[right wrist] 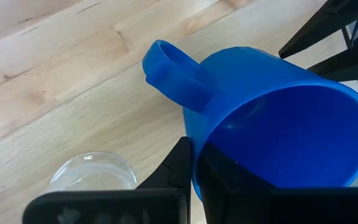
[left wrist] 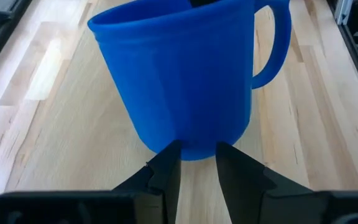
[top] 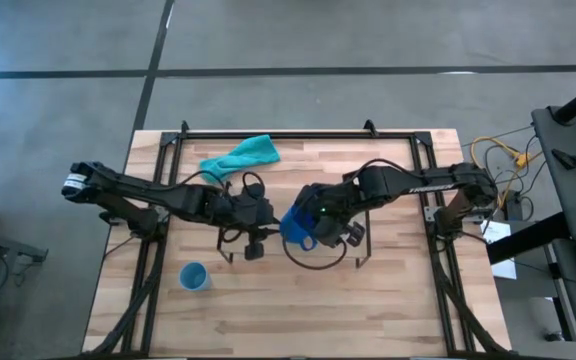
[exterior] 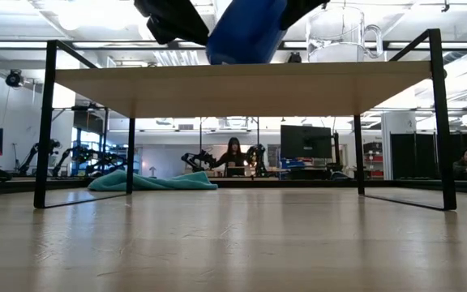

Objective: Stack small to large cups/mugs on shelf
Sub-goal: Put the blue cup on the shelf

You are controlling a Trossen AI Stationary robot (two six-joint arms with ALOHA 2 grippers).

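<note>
Placing step: your right tool (right wrist: 194, 163) pinches the mug (top: 298, 228) by its rim above the shelf (exterior: 242, 85) beside the glass cup (exterior: 343, 36), left tool (left wrist: 197, 163) narrowly parted nearby; next, lower it level.

1. Crumpled teal cloth (top: 241, 156): lies on the far part of the light-wood, black-framed bench (top: 298, 300).
2. Background of low view: seated person (exterior: 234, 156), dark monitor (exterior: 305, 141).

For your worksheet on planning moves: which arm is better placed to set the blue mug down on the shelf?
The right: its claw already grips the blue mug's rim above the shelf. The left claw holds nothing.
</note>
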